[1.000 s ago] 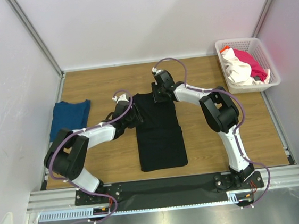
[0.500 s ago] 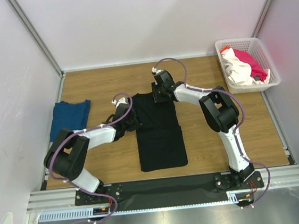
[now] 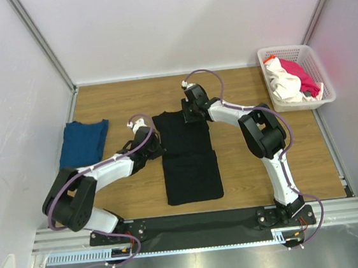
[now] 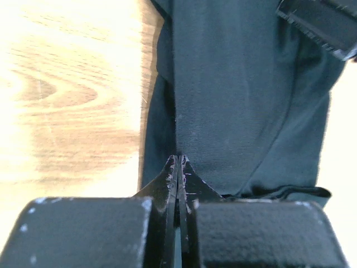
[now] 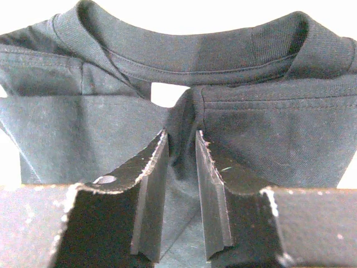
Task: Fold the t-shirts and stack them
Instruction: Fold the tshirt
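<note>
A large black t-shirt (image 3: 191,161) lies lengthwise on the wooden table (image 3: 255,183), collar at the far end. My left gripper (image 3: 155,147) is at its left edge. In the left wrist view the gripper (image 4: 179,158) is shut on a ridge of the black cloth (image 4: 240,84). My right gripper (image 3: 190,114) is at the collar end. Its fingers (image 5: 181,137) pinch a bunch of cloth just below the collar (image 5: 189,56). A dark blue t-shirt (image 3: 82,142) lies folded at the left. White (image 3: 284,83) and pink-red (image 3: 304,77) t-shirts fill the basket.
The white lattice basket (image 3: 325,96) stands at the far right corner, against the wall. Metal frame posts and white walls close in the table on three sides. The arm bases sit on the rail at the near edge.
My left gripper has shut on the black shirt's left edge and shifted left, drawing the upper left corner of the shirt outward. The right arm has held still.
</note>
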`<state>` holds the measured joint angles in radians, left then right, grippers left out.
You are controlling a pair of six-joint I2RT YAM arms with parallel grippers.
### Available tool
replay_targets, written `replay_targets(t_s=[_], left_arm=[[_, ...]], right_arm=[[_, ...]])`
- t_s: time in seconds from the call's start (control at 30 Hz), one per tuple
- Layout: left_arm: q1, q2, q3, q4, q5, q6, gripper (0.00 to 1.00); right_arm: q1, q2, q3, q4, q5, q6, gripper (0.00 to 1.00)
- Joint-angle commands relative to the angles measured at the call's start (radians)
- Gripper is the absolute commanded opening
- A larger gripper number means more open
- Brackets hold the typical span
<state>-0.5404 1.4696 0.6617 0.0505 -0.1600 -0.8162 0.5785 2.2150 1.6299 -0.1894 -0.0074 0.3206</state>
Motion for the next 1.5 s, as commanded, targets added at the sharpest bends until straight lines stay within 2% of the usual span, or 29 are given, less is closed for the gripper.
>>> replay_targets(t_s=[0.0,0.2,0.43,0.53,0.57,0.63,0.67,0.77,0.9,1.0,1.2,1.3,1.47], left_arm=[[-0.006,-0.054,-0.017,-0.02,-0.061,-0.026,0.0],[-0.007,-0.011,-0.039,-0.012,-0.033,-0.047,0.0],[-0.01,0.004,-0.034,-0.043,-0.076,-0.052,0.04],[-0.01,-0.002,-0.027,-0.043,-0.055,-0.041,0.18],[-0.009,-0.011,-0.024,-0.043,-0.053,-0.035,0.26],[-0.009,-0.032,-0.004,-0.082,-0.061,-0.014,0.36],[-0.007,-0.061,0.033,-0.096,-0.084,0.023,0.45],[0.003,-0.094,0.146,-0.164,-0.13,0.115,0.52],[0.045,-0.106,0.266,-0.175,-0.103,0.195,0.52],[0.072,-0.072,0.323,-0.121,-0.037,0.23,0.45],[0.089,0.055,0.36,0.021,0.08,0.216,0.3],[0.099,0.162,0.378,0.08,0.151,0.18,0.23],[0.103,0.288,0.421,0.11,0.152,0.163,0.2]], right_arm=[[0.003,0.014,0.028,0.013,0.006,-0.002,0.32],[0.001,0.02,0.027,0.013,0.006,0.0,0.32],[0.001,0.005,0.027,0.005,-0.002,0.006,0.34],[0.001,-0.015,0.033,0.001,-0.008,0.005,0.39],[0.001,-0.021,0.036,-0.004,-0.011,0.0,0.4],[0.001,-0.044,0.053,-0.03,-0.022,-0.005,0.47],[0.001,-0.057,0.056,-0.036,-0.029,-0.008,0.5],[0.0,-0.123,0.068,-0.061,-0.043,-0.015,0.61],[-0.015,-0.222,0.082,-0.116,-0.022,0.009,0.67],[-0.057,-0.3,0.042,-0.153,-0.037,0.058,0.67],[-0.117,-0.477,-0.249,0.036,-0.078,0.127,0.65],[-0.118,-0.468,-0.309,0.105,-0.103,0.121,0.64],[-0.12,-0.364,-0.297,0.125,-0.144,0.115,0.57]])
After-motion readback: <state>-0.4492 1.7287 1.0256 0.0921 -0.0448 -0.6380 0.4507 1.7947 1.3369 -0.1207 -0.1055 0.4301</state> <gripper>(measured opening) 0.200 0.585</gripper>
